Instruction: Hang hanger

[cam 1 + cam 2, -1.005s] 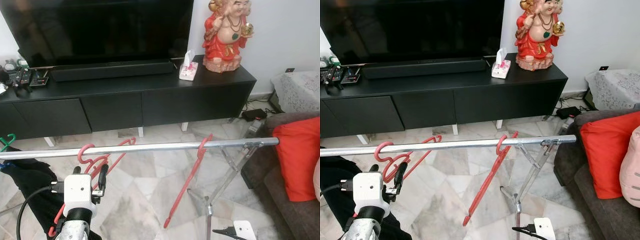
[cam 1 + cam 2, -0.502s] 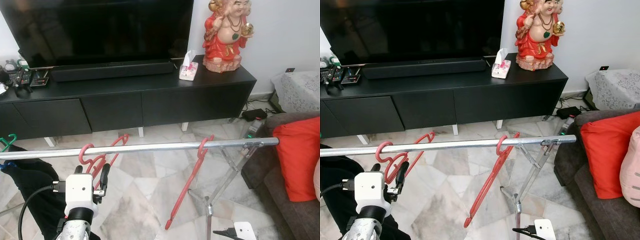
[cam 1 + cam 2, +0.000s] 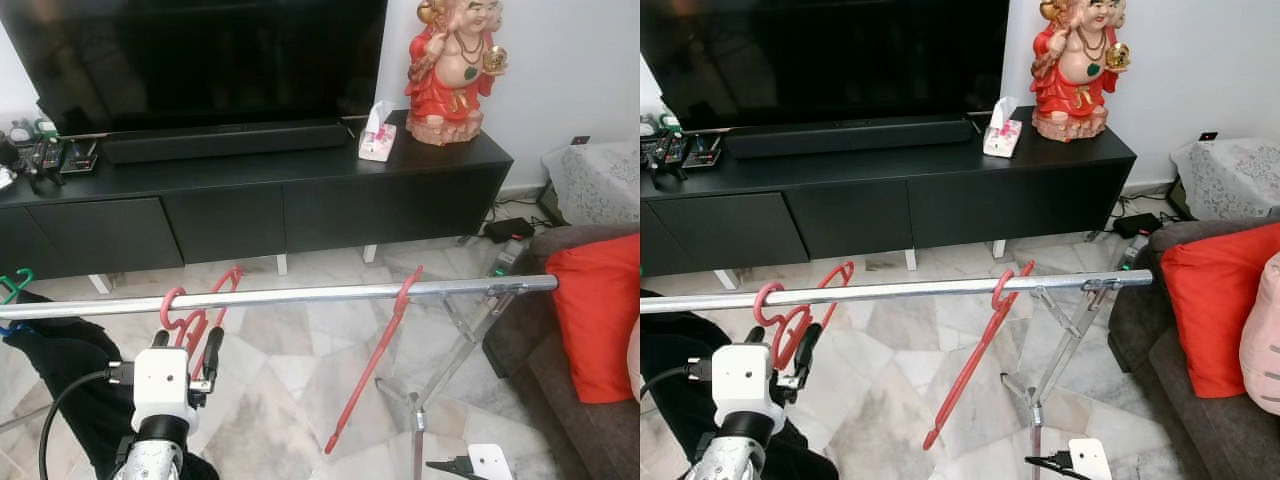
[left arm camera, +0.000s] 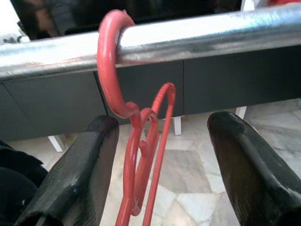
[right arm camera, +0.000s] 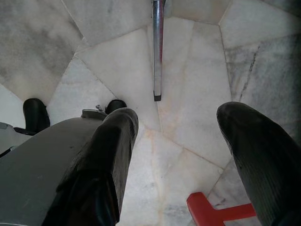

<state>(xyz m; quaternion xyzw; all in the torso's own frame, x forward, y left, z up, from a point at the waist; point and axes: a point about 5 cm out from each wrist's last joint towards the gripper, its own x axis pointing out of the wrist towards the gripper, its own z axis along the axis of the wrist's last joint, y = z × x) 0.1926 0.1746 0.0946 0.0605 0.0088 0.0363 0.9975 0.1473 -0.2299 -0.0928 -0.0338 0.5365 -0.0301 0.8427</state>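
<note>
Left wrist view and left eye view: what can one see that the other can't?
The left wrist view alone shows, up close, the left pincer open, its fingers either side of the red hanger hooked on the rail. The left eye view alone takes in most of the TV and of the red statue, the second hanger and the cushion. Both share rail, hanger and black cabinet.

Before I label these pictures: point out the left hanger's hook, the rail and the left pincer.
left hanger (image 4: 109, 70), left wrist view, hook.
rail (image 3: 300, 296), left eye view, bare middle.
left pincer (image 4: 162, 179), left wrist view, between fingertips.
</note>
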